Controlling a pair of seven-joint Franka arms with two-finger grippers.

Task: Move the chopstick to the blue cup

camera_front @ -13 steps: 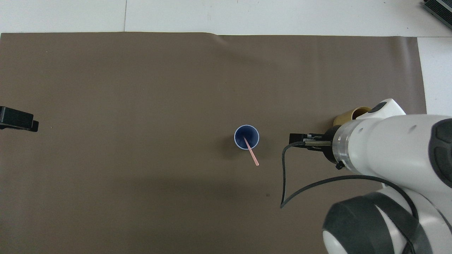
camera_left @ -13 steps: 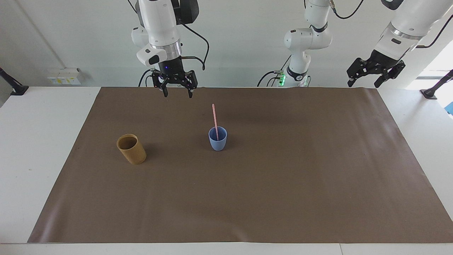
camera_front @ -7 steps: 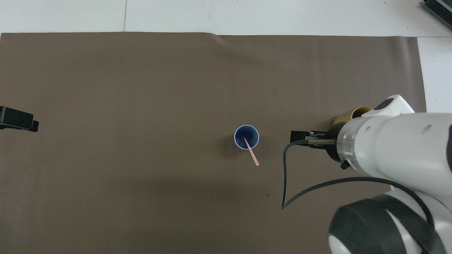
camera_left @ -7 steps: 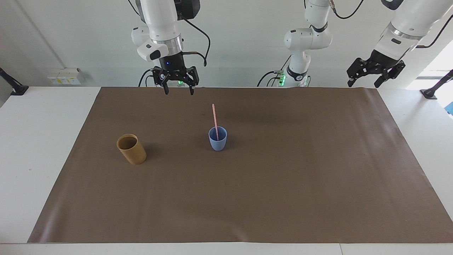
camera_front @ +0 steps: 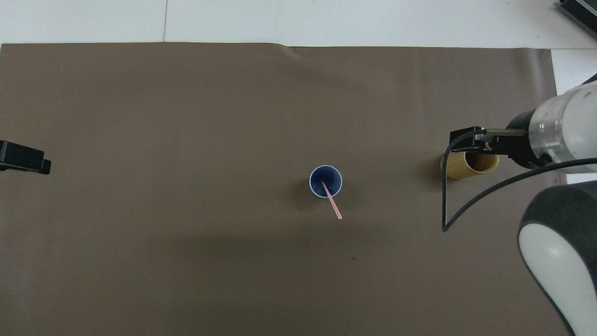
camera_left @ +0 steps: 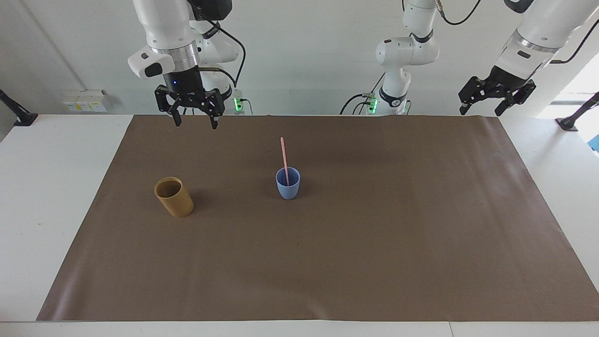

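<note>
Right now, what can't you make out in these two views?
- Chopstick: its lower end sits inside the blue cup; the cup wall hides it in the facing view.
- Tan cup: overhead, the right gripper and its cable cover part of the rim.
- Left gripper: overhead, cut off by the picture's edge; only a tip shows.
- Tan cup's bottom: in shadow in both views.

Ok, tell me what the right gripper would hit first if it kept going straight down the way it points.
Probably just the brown mat. The right gripper, open and empty, points down over the mat's edge nearest the robots. The tan cup looks to sit farther out, though depth is hard to judge.
</note>
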